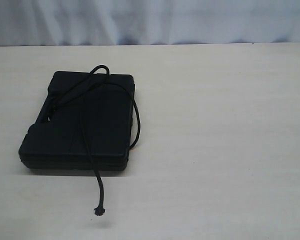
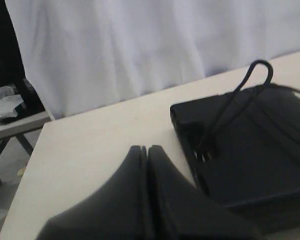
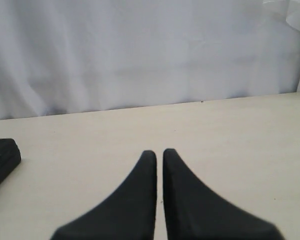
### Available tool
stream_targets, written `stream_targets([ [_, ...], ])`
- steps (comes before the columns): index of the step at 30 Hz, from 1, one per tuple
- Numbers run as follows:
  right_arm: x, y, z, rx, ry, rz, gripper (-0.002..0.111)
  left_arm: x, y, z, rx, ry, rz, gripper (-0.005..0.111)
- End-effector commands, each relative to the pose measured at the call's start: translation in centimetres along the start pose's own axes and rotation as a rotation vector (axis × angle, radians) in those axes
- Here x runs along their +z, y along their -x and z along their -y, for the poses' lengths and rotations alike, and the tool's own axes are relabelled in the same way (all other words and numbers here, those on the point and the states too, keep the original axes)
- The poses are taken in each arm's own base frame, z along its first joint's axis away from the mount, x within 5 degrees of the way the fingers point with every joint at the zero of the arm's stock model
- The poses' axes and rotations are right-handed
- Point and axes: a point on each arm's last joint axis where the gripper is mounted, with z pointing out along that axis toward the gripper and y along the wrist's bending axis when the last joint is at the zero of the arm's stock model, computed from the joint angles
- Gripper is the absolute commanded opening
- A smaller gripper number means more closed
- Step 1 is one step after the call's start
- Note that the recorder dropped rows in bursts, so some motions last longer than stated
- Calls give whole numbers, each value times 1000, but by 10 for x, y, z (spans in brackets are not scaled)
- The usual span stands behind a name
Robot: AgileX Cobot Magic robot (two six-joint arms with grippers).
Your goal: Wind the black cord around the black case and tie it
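Observation:
The black case (image 1: 80, 122) lies flat on the pale table, left of centre in the exterior view. The black cord (image 1: 91, 150) is draped over its lid: a loop arches up over the far edge, one strand runs down the right side, and a frayed end (image 1: 98, 211) rests on the table in front. Neither gripper appears in the exterior view. My left gripper (image 2: 146, 148) is shut on nothing, beside the case (image 2: 250, 145), with the cord loop (image 2: 260, 67) beyond. My right gripper (image 3: 159, 152) is shut and empty over bare table; a case corner (image 3: 2, 155) shows at the frame's edge.
A white curtain (image 1: 150, 20) hangs behind the table's far edge. In the left wrist view the table's side edge (image 2: 27, 160) drops off to a floor with dark furniture legs and clutter (image 2: 5, 105).

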Motion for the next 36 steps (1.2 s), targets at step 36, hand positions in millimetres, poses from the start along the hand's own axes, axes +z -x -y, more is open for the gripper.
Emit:
stream_targets([
  [36, -2, -15, 9, -95, -113, -162, 4, 0, -7, -2, -233, 41, -71, 0],
])
